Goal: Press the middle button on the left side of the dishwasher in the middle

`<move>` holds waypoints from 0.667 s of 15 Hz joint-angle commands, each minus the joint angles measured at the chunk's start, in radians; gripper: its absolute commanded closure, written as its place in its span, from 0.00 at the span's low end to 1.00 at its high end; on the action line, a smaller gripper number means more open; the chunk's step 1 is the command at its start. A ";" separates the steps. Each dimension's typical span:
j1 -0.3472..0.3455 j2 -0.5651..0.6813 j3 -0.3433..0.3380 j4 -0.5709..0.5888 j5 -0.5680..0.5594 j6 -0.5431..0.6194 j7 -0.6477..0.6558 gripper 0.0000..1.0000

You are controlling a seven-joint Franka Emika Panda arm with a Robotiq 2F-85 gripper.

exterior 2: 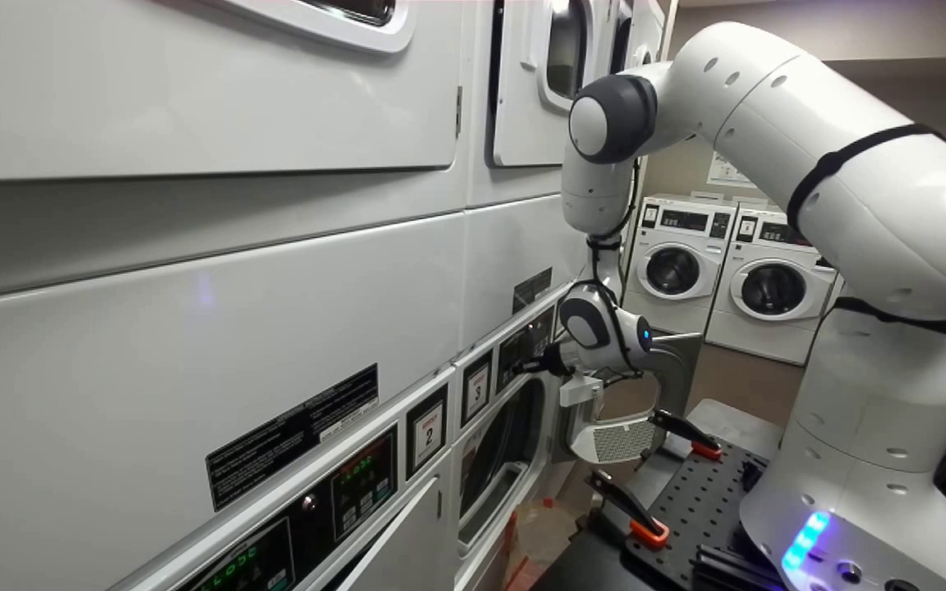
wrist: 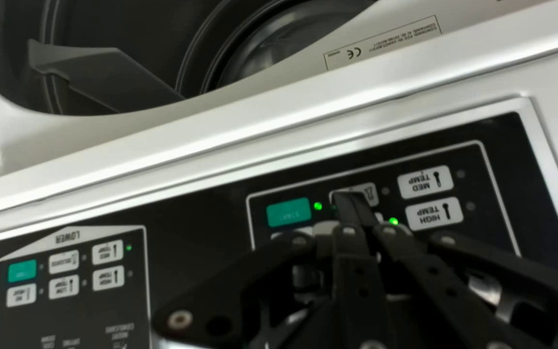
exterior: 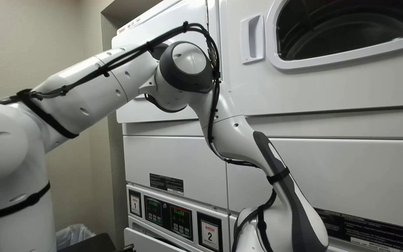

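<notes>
The dryer, a large white stacked machine (exterior: pixel 341 175) with a big dark window and black label plate, also shows in an exterior view (exterior 2: pixel 510 238). Its black control panel (wrist: pixel 201 223) appears upside down in the wrist view. The button group at the right of that view has a green start button (wrist: pixel 288 212), a pale middle button (wrist: pixel 370 193) and temperature buttons. My gripper (wrist: pixel 352 195) is shut and holds nothing. Its fingertips cover part of the middle button; I cannot tell whether they touch it. The gripper also shows at the panel in an exterior view (exterior 2: pixel 521 368).
The machine's lower door (exterior 2: pixel 674 373) stands open below the arm, exposing a drum (wrist: pixel 114 58). The neighbouring machine's lower door (exterior 2: pixel 403 542) is ajar. A black perforated plate (exterior 2: pixel 691 484) with orange-tipped clamps (exterior 2: pixel 649 533) lies by the robot base. A lined bin (exterior: pixel 73 236) stands near the wall.
</notes>
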 commanded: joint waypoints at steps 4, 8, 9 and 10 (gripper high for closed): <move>-0.077 -0.020 0.061 0.019 -0.007 0.041 -0.038 1.00; 0.021 -0.026 -0.002 0.028 -0.075 0.209 0.045 1.00; 0.036 -0.031 -0.007 0.028 -0.118 0.246 0.074 1.00; 0.049 -0.035 -0.010 0.025 -0.166 0.275 0.106 1.00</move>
